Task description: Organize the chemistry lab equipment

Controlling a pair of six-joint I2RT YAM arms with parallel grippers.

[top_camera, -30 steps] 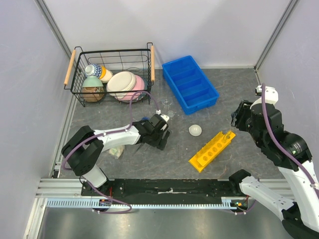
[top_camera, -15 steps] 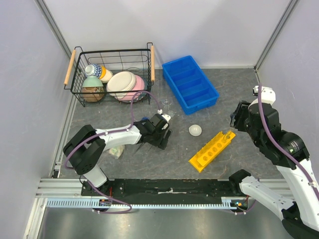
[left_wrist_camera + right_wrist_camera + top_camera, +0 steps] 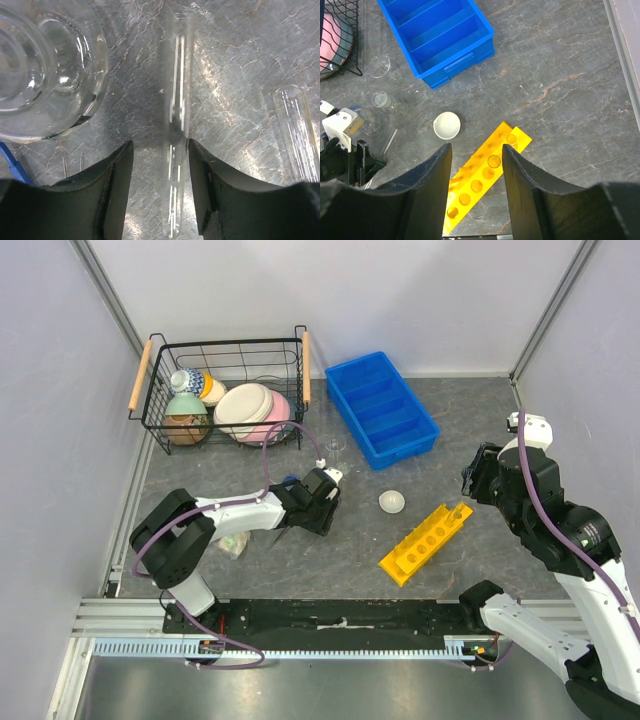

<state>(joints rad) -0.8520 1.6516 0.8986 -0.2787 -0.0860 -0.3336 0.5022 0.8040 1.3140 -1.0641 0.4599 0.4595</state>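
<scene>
A clear glass test tube lies flat on the grey marbled table, left of centre. It is hard to make out against the mottled surface, and its near end runs out of the bottom of the left wrist view. The left gripper straddles it with jaws part open: one finger looks to touch the glass, while a gap shows at the other. Just beside it, a round glass beaker is cut off by the frame's edge, and a second tube vanishes behind a finger. From above, the tubes cannot be picked out beneath the gripper. To their right sit a white dish and, near it, a yellow rack lying at a slant. The right gripper hangs high over the rack, jaws apart and empty. Behind stand a blue bin and a wire basket of bowls, with a small glass between them, barely visible.
</scene>
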